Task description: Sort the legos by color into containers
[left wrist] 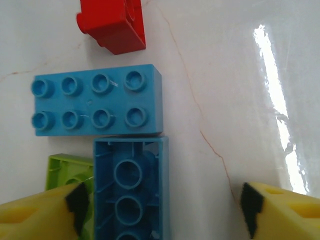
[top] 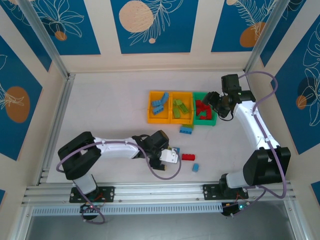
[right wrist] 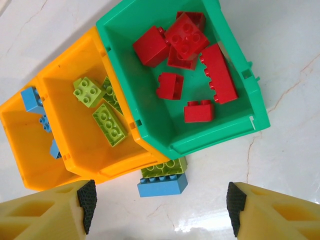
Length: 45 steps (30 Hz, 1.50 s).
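Left gripper (left wrist: 162,205) stands open astride an upturned light blue plastic lego brick (left wrist: 131,190) on the white counter (left wrist: 225,75). Right gripper (right wrist: 160,205) hangs open by the green rectangular plastic bin (right wrist: 240,100) holding red studded bricks (right wrist: 187,37).

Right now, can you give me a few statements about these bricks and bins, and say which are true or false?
1. The green bin holds only red bricks. True.
2. The middle bin holds blue bricks. False: lime green bricks lie there.
3. Every brick is in a bin. False: a loose red brick and a small blue brick lie on the table.
4. An upside-down blue brick lies between the left fingers. True.
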Each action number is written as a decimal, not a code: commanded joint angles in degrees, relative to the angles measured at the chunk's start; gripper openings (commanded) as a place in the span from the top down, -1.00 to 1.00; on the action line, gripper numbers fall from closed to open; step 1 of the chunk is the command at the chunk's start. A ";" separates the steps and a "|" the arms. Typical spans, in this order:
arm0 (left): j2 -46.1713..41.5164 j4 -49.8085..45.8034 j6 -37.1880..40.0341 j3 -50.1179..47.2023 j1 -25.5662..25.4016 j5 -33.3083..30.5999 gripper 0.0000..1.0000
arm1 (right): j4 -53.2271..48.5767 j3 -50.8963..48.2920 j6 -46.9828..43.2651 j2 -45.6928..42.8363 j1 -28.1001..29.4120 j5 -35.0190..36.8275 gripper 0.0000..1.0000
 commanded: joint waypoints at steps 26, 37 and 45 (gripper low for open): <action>-9.74 3.44 -1.92 1.05 1.62 0.58 0.18 | -0.71 -1.98 1.98 0.26 -0.33 -3.35 -0.43; -6.23 6.83 -4.87 -1.08 4.73 -1.24 -0.04 | -0.41 -4.82 2.02 -0.85 0.36 -4.73 -0.43; -4.60 3.13 -4.87 0.36 5.33 3.44 -0.32 | 0.49 -4.88 2.76 0.38 0.71 -5.83 -0.43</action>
